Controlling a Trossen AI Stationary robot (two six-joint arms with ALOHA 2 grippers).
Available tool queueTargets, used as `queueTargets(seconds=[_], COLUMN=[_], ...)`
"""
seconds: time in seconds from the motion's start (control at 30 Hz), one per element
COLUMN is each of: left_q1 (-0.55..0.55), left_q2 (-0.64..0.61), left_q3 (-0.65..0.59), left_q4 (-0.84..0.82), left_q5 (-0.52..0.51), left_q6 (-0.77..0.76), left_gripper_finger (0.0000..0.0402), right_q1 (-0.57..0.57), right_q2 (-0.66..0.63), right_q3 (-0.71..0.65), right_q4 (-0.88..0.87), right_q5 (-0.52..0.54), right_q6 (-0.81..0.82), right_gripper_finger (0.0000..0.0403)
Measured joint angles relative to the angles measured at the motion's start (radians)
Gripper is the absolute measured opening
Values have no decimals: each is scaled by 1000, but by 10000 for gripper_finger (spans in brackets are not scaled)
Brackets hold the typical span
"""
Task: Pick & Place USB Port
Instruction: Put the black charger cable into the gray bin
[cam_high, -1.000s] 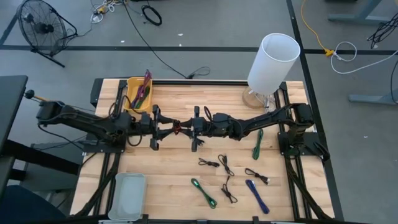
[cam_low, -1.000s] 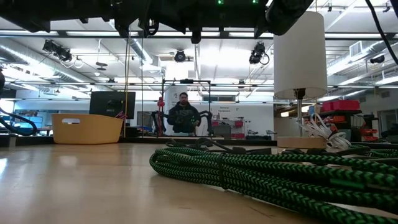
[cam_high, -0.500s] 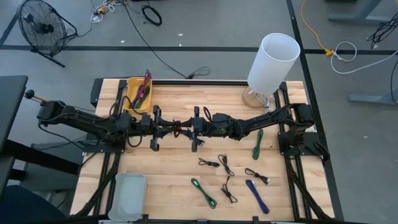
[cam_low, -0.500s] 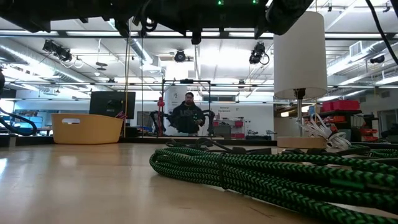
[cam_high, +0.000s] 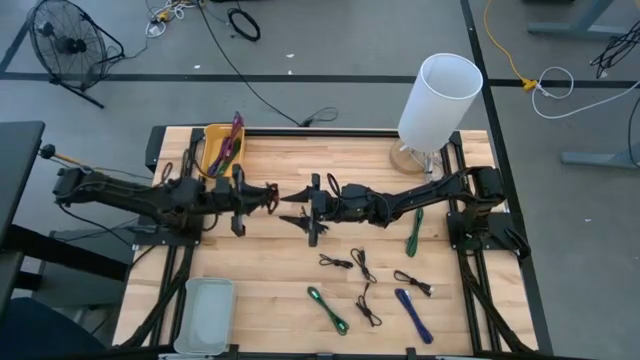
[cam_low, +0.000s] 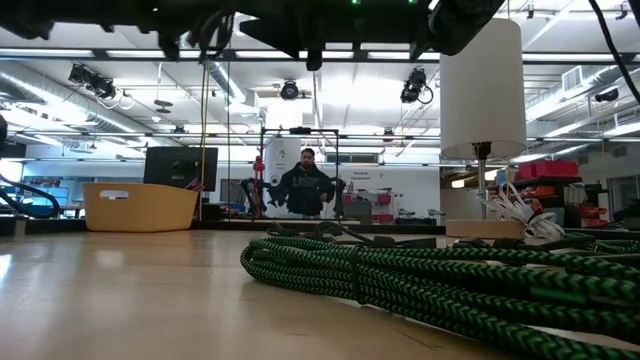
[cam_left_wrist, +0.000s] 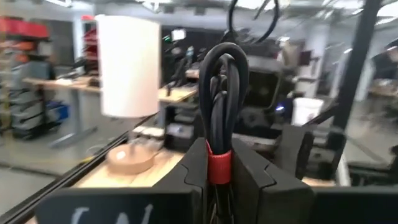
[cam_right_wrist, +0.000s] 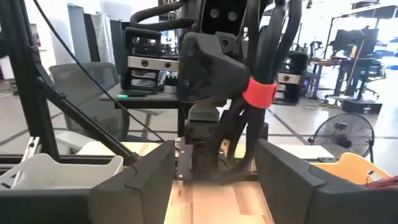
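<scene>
While the black cable with its red band sat clamped in your left hand, it hung above the worktop near the middle, just short of the yellow bin. Your right hand faced it close by with its fingers apart and nothing between them, so I judged the handover done and the drop into the bin not yet made. Cables lay loose on the near side of the worktop, so several picks looked left to do. You could not see the cable's plug ends in any view. From table height, a green cable blocked most of the worktop, and both arms were cut off at the top.
</scene>
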Motion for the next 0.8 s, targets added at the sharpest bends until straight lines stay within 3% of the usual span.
queueTargets(seconds=[0.1, 0.23, 0.43, 0.63, 0.8], left_q1=[1, -17, -79, -157, -244], left_q2=[-103, -228, -370, -415, -406], left_q3=[0, 0, 0, 0, -1], left_q4=[-128, -287, -561, -833, -958], left_q5=[-38, 3, 86, 230, 276], left_q6=[-41, -137, -464, -817, -993], left_gripper_finger=[43, 43, 43, 43, 43], right_q1=[-1, -3, -22, -43, -48], right_q2=[0, 0, 0, 0, 0], right_q3=[0, 0, 0, 0, 0], right_q4=[1, 1, -9, -22, -33], right_q5=[-2, 2, 4, 6, 6], right_q6=[-2, -22, -26, -19, -9], right_gripper_finger=[211, 203, 194, 192, 192])
